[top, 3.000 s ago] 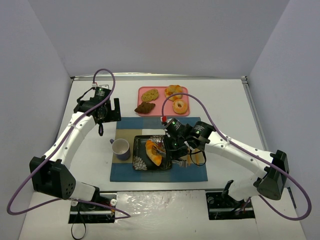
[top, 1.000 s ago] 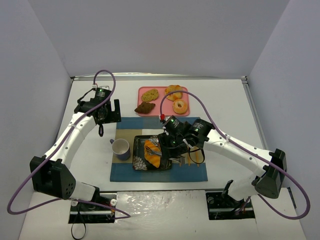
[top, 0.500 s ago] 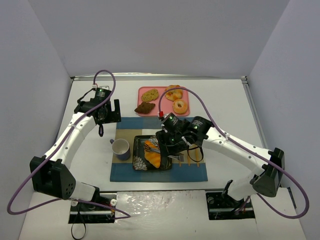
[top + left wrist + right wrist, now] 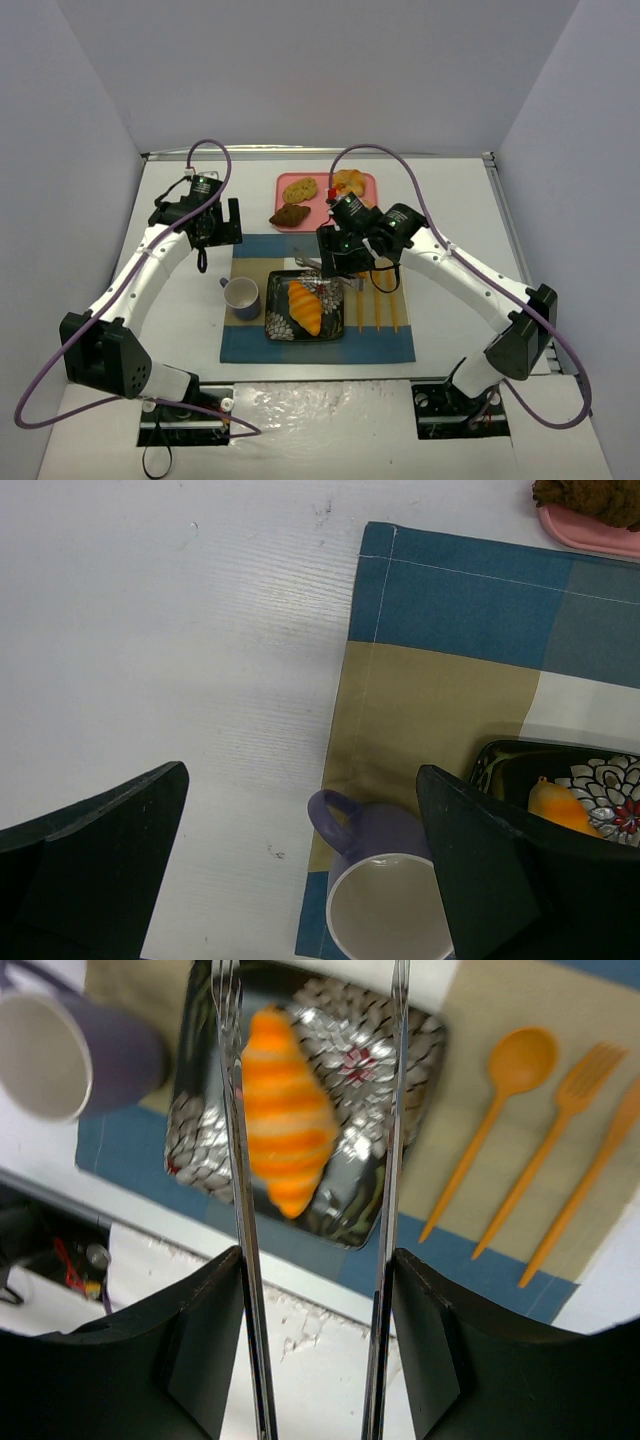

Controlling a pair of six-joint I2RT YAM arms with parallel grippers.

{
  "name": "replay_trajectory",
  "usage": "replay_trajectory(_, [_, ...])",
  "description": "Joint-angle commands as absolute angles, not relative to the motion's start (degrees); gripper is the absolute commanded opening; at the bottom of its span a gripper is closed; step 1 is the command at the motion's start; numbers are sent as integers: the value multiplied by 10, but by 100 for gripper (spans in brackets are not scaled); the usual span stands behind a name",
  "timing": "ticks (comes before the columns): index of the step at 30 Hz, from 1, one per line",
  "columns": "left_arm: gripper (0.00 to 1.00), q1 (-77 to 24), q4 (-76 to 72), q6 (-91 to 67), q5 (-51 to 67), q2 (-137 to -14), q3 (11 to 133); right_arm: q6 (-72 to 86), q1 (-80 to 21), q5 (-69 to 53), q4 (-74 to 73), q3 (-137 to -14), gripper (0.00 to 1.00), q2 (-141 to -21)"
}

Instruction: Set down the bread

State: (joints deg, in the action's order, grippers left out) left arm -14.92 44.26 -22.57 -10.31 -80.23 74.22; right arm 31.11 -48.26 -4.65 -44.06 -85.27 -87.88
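Observation:
The bread, a golden-orange croissant (image 4: 305, 306), lies on the black patterned plate (image 4: 278, 326) on the placemat. In the right wrist view the croissant (image 4: 285, 1125) rests on the plate (image 4: 420, 1080), apart from both arms of the metal tongs (image 4: 232, 1160). My right gripper (image 4: 345, 250) hangs above the plate's far edge. It (image 4: 317, 1255) is shut on the tongs, whose arms stand spread with nothing between them. My left gripper (image 4: 215, 225) stands open over the placemat's far left corner. In its own view the left gripper (image 4: 302, 772) holds nothing.
A purple mug (image 4: 241, 296) stands left of the plate. An orange spoon (image 4: 490, 1130) and fork (image 4: 555, 1150) lie right of the plate. A pink tray (image 4: 285, 180) at the back holds a cookie, a brown pastry and a bun, partly behind the right arm.
The tongs have let go of the croissant, which now lies on the plate. My right gripper has risen and drawn back toward the tray. The left arm has not moved.

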Motion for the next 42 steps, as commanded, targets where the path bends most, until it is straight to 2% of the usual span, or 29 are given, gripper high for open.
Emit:
replay_trajectory(1, [97, -145, 429, -223, -108, -776, 760, 295, -424, -35, -441, -905, 54, -883])
replay_trajectory(15, [97, -143, 433, -223, -110, -774, 765, 289, -179, -3, -429, -1007, 54, -959])
replay_trajectory(22, [97, -140, 434, -221, -112, -778, 773, 300, -103, 54, -400, -1020, 55, -996])
replay_trajectory(26, [97, -139, 434, -221, -113, -782, 777, 301, -80, 92, -363, -996, 56, -1011])
replay_trajectory(33, [97, -139, 435, -221, -115, -788, 786, 308, -52, 106, -270, -923, 56, -1033])
replay_trajectory(42, [97, -138, 416, -216, -103, -811, 798, 305, -44, 118, -211, -888, 56, -1064])
